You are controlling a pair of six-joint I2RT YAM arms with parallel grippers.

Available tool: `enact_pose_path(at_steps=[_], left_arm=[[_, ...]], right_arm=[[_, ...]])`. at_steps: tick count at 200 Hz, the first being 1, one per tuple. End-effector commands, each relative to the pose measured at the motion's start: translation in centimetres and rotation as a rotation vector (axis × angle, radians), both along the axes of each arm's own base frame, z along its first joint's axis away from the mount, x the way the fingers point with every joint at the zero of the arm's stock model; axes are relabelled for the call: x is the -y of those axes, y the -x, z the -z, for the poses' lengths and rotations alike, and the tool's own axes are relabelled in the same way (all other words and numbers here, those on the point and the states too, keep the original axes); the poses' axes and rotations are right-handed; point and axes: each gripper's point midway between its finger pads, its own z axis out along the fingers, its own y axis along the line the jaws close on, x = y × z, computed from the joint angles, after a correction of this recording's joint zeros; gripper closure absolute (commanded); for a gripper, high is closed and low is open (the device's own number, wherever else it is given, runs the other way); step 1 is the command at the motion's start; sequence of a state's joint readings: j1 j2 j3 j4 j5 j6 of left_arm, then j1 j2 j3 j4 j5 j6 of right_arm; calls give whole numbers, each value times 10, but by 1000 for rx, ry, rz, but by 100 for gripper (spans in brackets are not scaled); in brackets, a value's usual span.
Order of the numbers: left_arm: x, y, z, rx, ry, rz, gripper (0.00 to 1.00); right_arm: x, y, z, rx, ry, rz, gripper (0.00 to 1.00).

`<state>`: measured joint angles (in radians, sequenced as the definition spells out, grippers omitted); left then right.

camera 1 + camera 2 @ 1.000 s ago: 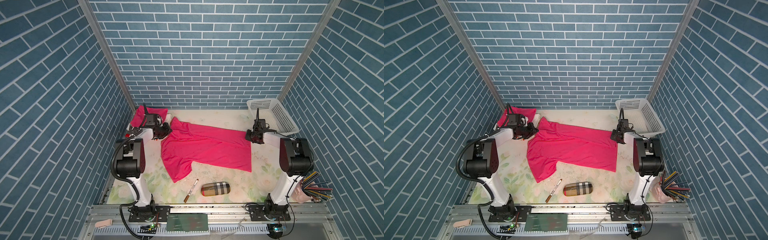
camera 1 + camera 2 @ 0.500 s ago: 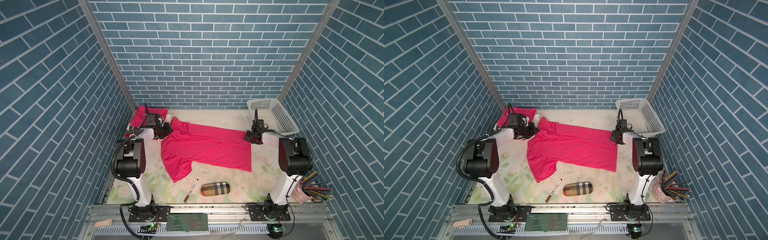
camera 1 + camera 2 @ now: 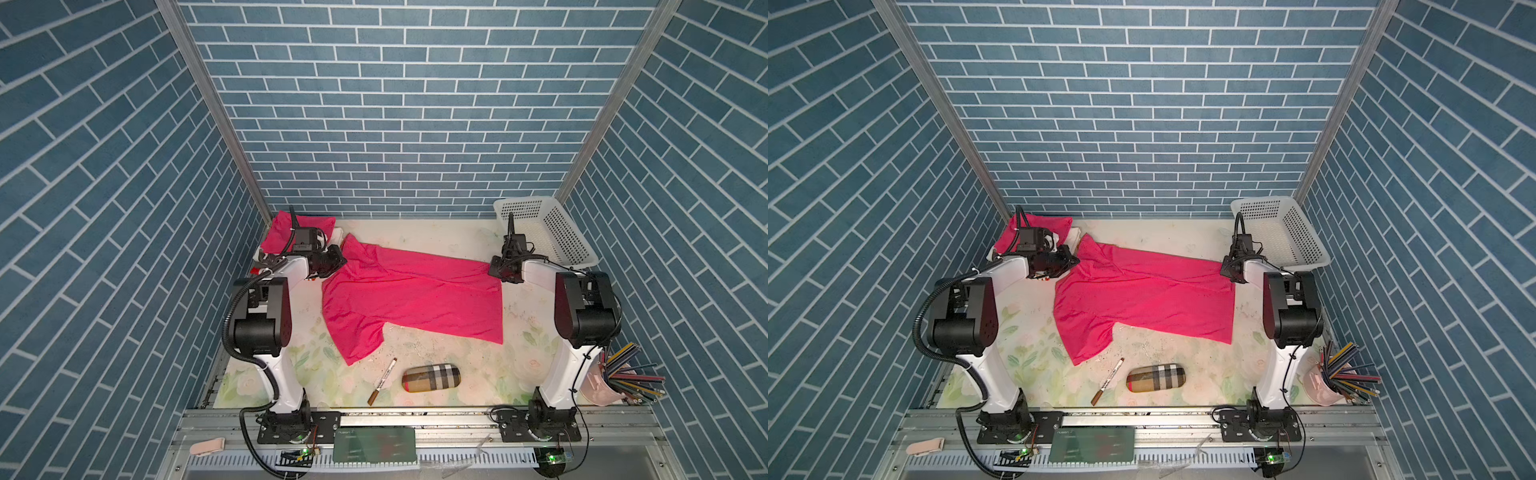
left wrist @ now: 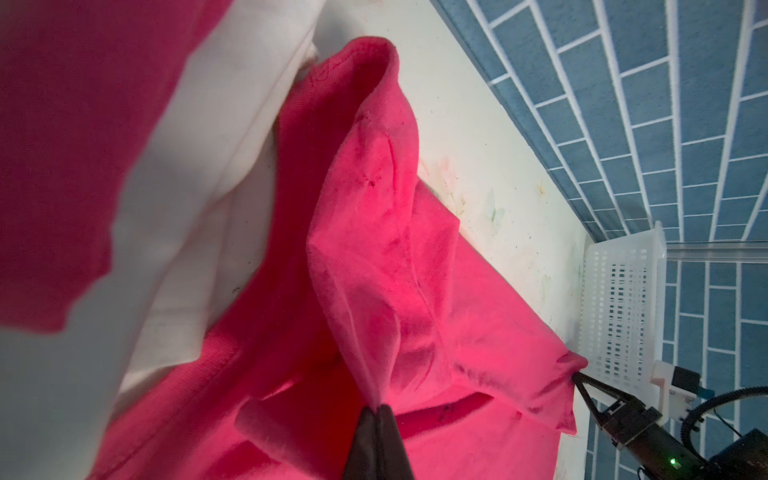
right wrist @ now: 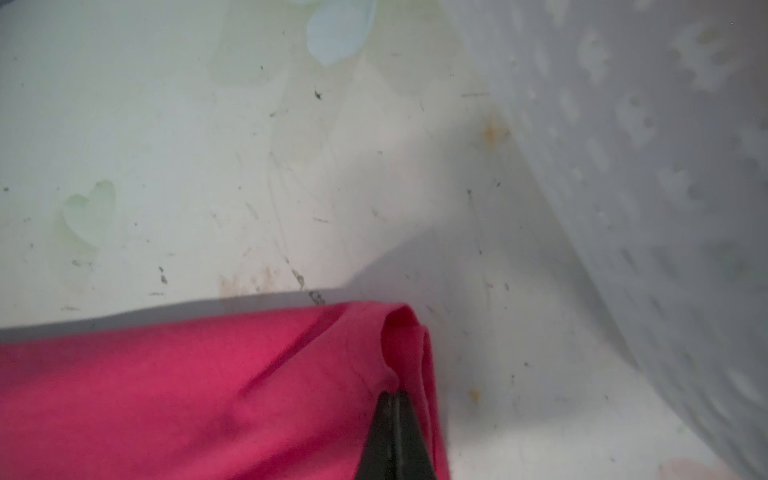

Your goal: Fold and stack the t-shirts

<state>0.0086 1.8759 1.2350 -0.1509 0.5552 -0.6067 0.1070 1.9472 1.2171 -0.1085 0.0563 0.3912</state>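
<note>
Blue brick-pattern walls box in your table [image 3: 419, 239]. The spread t-shirt [image 3: 415, 299] lies across its middle, its length running from the left side to the right, with one sleeve trailing toward the near edge.

The change is on your right. A second ago the right fingers [image 5: 382, 440] stood partly apart over the shirt's far right corner. Now they are clenched on that corner, and the right wrist view shows the hem bunched into a small roll just ahead of the tips. The left fingers [image 4: 365, 444] have stayed clamped on the far left end of the shirt near the shoulder, with a ridge of fabric drawn up to them. The cloth itself has not visibly shifted on the table.

You now seem to hold both far ends, so the grasping step looks finished and the fold has not begun. The next move probably calls for both grippers to open and let go of the shirt. An uneven lift could skew the fold, and thin fabric may slip from so small a pinch.

A second t-shirt [image 3: 282, 230] rests at the far left corner behind the left arm, and the stack will likely build there. A marker [image 3: 382, 380] and plaid case [image 3: 432, 377] lie by the near edge, near where the fold would land.
</note>
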Motion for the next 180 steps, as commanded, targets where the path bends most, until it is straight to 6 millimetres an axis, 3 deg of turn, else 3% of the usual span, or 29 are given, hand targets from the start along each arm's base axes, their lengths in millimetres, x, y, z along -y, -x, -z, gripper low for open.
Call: enact_pose_path(at_steps=[1,27,90,180], left_arm=[[4,2,9,-15,4,7,96],[5,3,9,-16,4,9,96],[2,1,6,-11,-3,5,96],[4,2,6,-7,4,3,95]], right_arm=[[12,-6,-2,-10,80,15,100],[14,-7,-1,-24,98,18,100],[6,20,1,-30,45,6,100],[-5,52,-19,-17,-7,-18,72]])
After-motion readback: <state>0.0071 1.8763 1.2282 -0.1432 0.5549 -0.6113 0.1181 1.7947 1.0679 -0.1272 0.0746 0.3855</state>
